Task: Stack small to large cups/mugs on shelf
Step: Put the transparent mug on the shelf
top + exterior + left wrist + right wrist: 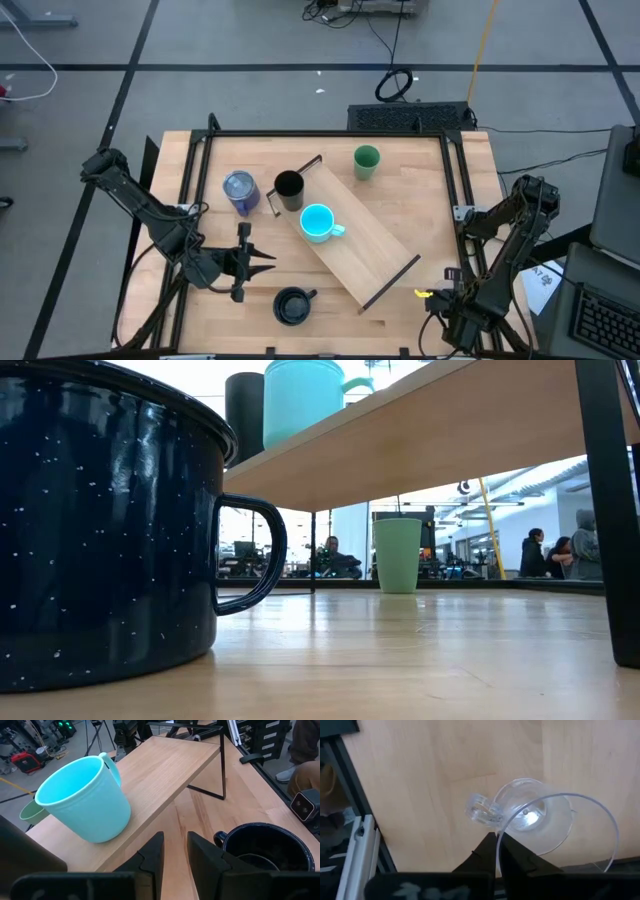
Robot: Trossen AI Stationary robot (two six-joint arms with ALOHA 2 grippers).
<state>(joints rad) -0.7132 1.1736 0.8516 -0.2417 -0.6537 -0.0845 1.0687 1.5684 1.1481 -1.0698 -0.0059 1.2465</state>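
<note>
Your left gripper (268,262), fingers a narrow gap apart and empty, sits near the table's front edge; the navy mug (292,305) stands just beside it, toward that edge. Right gripper (497,841) is pinched on the glass cup's (540,822) rim near the table's right edge. The shelf (375,245) is between them.

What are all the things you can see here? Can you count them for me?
shelf: one, light wood, slanting across the table
cyan mug: one, on the shelf
black cup: one, at the shelf's far end
green cup: one, on the table beyond the shelf
purple tumbler: one, shiny, on the table left of the shelf
navy mug: one, at the table's near edge
clear glass cup: one, pinched at its rim by the right tool
people: a few, far back in the room
left tool: open, near the navy mug
right tool: shut on the glass cup
</note>
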